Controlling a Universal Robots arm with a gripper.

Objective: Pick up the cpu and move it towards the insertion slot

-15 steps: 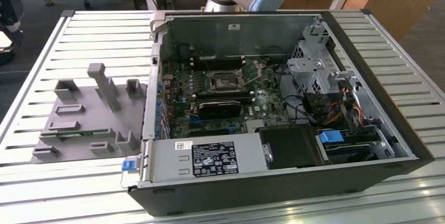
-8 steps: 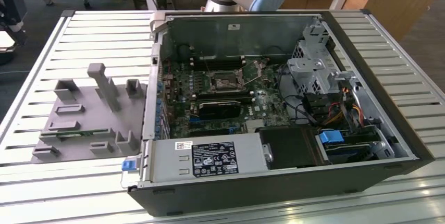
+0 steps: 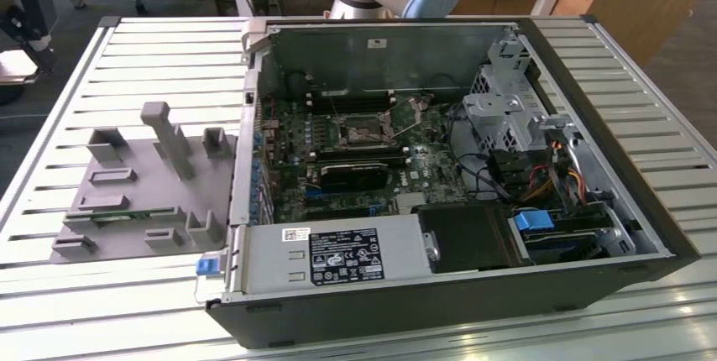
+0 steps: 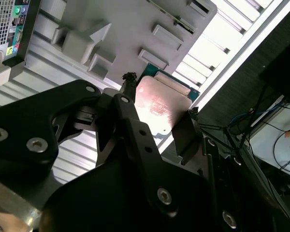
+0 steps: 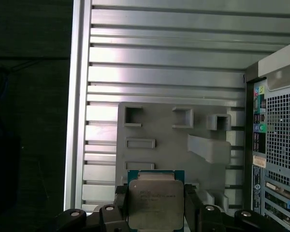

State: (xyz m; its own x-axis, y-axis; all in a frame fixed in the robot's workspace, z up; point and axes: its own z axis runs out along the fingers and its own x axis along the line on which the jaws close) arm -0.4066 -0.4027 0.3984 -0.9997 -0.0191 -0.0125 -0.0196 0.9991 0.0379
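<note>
Edges of the cpu [image 5: 156, 208] are pinched from two opposite sides by the gripper [image 5: 155, 195]. Its jaws are closed just to the chip's width and have hold of nothing else. The pale metal top is left uncovered. This edge hold is judged to be chosen so that the underside is not touched and the chip stays flat for seating.

In the second wrist view the black fingers [image 4: 128, 113] are seen bearing on the sides of the cpu [image 4: 162, 104], with its green board edge showing past them.

Below the cpu lies the grey holder [image 5: 174, 145], set on the slatted table [image 5: 159, 63]. The chip appears to be raised off the holder, near one edge of it, though how high cannot be told.

In the exterior view the grey holder [image 3: 134, 185] is placed at the exterior view's left, just beside the wall of the open computer case [image 3: 471, 235]. This is presumably so that parts are within easy reach. The insertion slot [image 3: 361, 132] is found inside the case toward its far side, dark-centred within its metal bracket. It is well apart from the holder, with the case wall between them.
</note>
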